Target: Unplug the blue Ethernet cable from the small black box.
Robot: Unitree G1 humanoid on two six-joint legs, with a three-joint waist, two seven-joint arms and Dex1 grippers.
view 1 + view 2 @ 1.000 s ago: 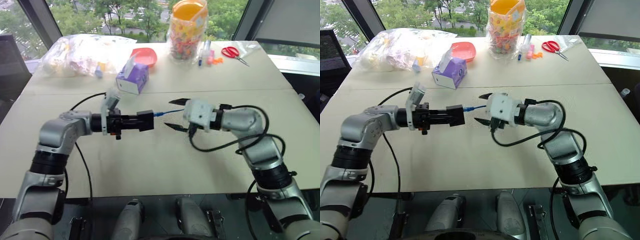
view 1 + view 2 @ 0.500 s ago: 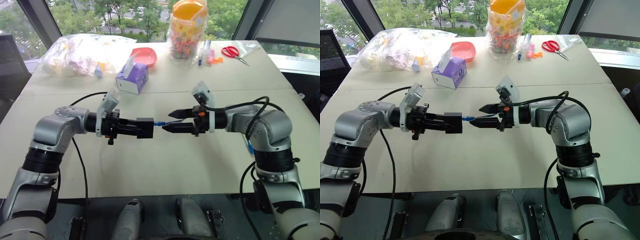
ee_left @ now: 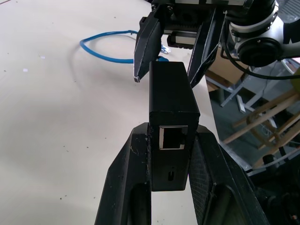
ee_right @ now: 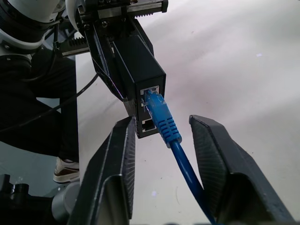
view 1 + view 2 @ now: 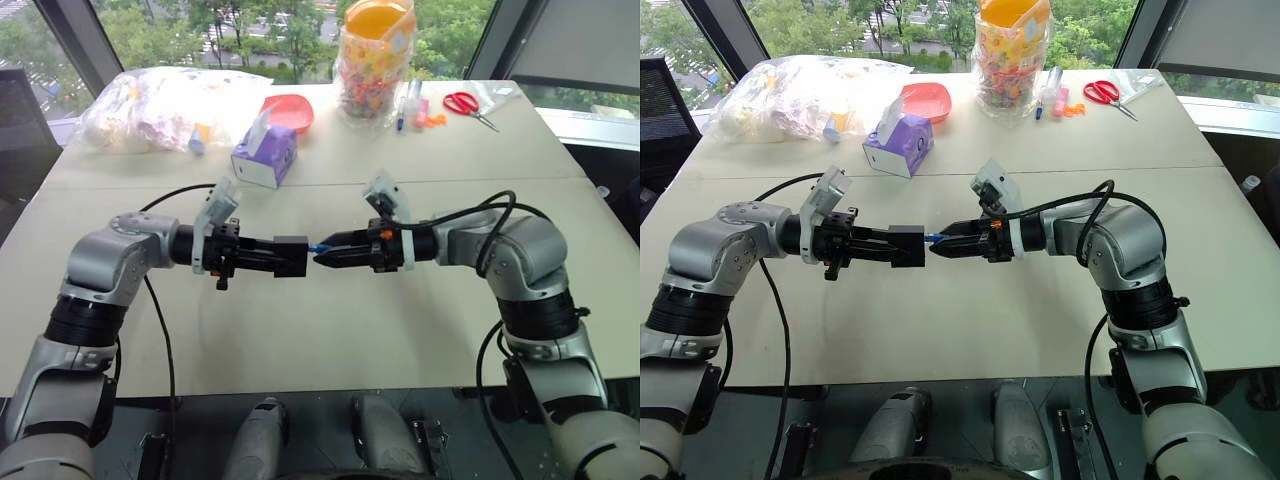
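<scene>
**Right wrist view: plug seated in the box, fingers on either side of it**

In the right wrist view the blue Ethernet cable (image 4: 163, 123) has its plug pushed into the upper port of the small black box (image 4: 140, 82). The right end effector (image 4: 161, 145) has its two fingers (image 4: 117, 154) on either side of the plug's boot with visible gaps, so they stand apart and grip nothing.

The left end effector (image 3: 169, 154) is clenched on the small black box, holding it above the counter (image 5: 330, 330), one finger on each side face. An empty port faces the left wrist camera, and beyond the box the cable curls in a loop on the counter surface.

From the head views the two arms meet near the middle of the counter, the box left of the plug and the right end effector just beside it. Along the far edge stand a purple tissue box (image 5: 265, 155), a red bowl (image 5: 291, 110), a clear bag (image 5: 170, 105), a jar (image 5: 377, 55) and red scissors (image 5: 465, 103).
</scene>
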